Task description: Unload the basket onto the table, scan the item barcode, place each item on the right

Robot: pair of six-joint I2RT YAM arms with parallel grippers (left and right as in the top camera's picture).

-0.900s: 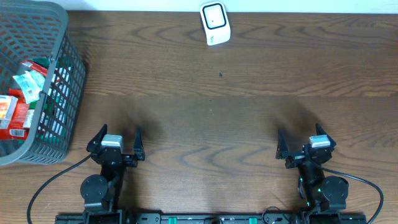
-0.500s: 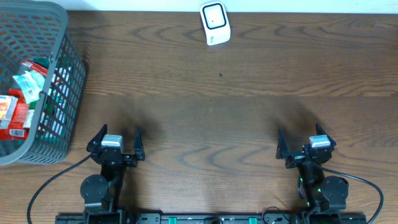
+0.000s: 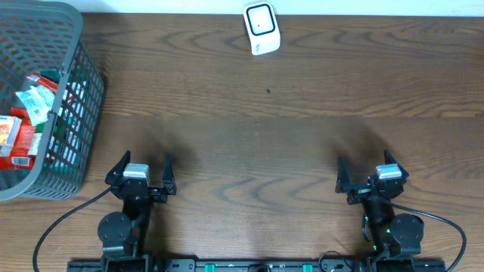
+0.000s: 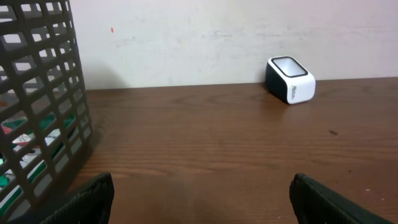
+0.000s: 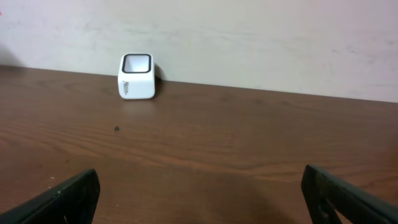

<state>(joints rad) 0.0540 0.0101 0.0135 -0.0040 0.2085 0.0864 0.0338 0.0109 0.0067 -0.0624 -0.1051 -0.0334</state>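
A small white barcode scanner [image 3: 262, 28] with a dark-framed pale window stands at the table's far edge; it also shows as the scanner [image 4: 290, 79] and the scanner [image 5: 137, 76] in the wrist views. Packaged items [image 3: 23, 121] in red, green and white lie inside a grey mesh basket [image 3: 72, 45] at the far left. My left gripper [image 3: 142, 172] rests open near the front edge, nothing between its fingers. My right gripper [image 3: 368, 173] is open too, and empty, at the front right. Both are far from the items and the scanner.
The basket wall [image 4: 37, 106] fills the left of the left wrist view. A pale wall [image 5: 249, 37] runs behind the table's far edge. Bare brown wood [image 3: 257, 143] lies between the grippers and the scanner.
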